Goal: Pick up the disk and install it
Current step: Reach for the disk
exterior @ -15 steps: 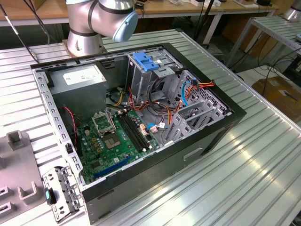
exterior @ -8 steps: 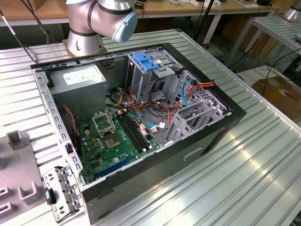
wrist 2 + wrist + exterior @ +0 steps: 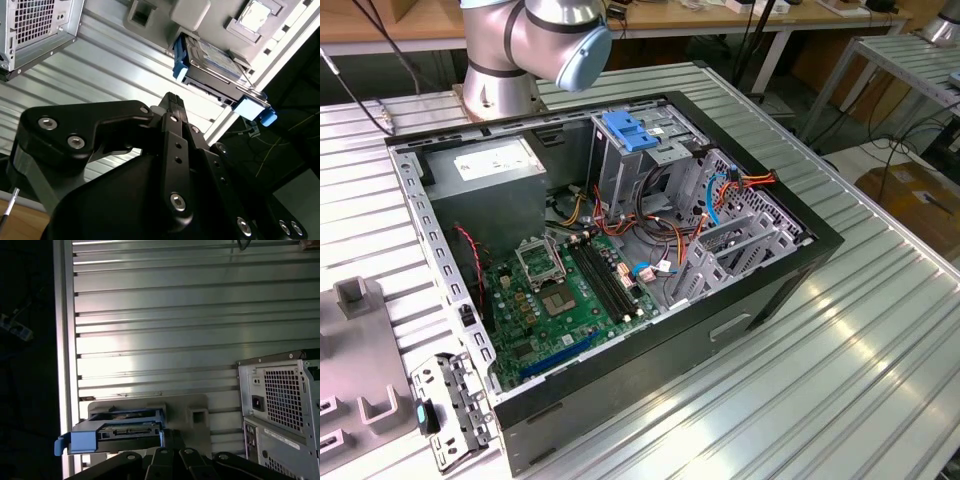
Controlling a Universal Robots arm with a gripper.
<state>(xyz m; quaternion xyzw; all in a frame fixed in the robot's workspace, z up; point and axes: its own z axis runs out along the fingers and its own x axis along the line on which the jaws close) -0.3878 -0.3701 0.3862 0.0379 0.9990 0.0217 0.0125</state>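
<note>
The disk (image 3: 216, 59) lies in a grey holder (image 3: 190, 12) on the ribbed table, its white label with a blue band facing up and blue rails on its two sides. In the first wrist view the disk (image 3: 125, 430) is seen from its connector end, close to the table's edge. My gripper (image 3: 172, 107) hangs above the table a short way from the disk and touches nothing. The open computer case (image 3: 620, 250) stands in the middle of the table, with a metal drive cage and a blue handle piece (image 3: 633, 132) inside it.
The case's rear panel (image 3: 280, 405) stands near the holder. Grey fixtures (image 3: 360, 340) and a metal bracket (image 3: 445, 405) lie at the exterior view's left. A square chip (image 3: 255, 15) rests in another fixture. The table's edge (image 3: 65, 340) drops off beside the disk.
</note>
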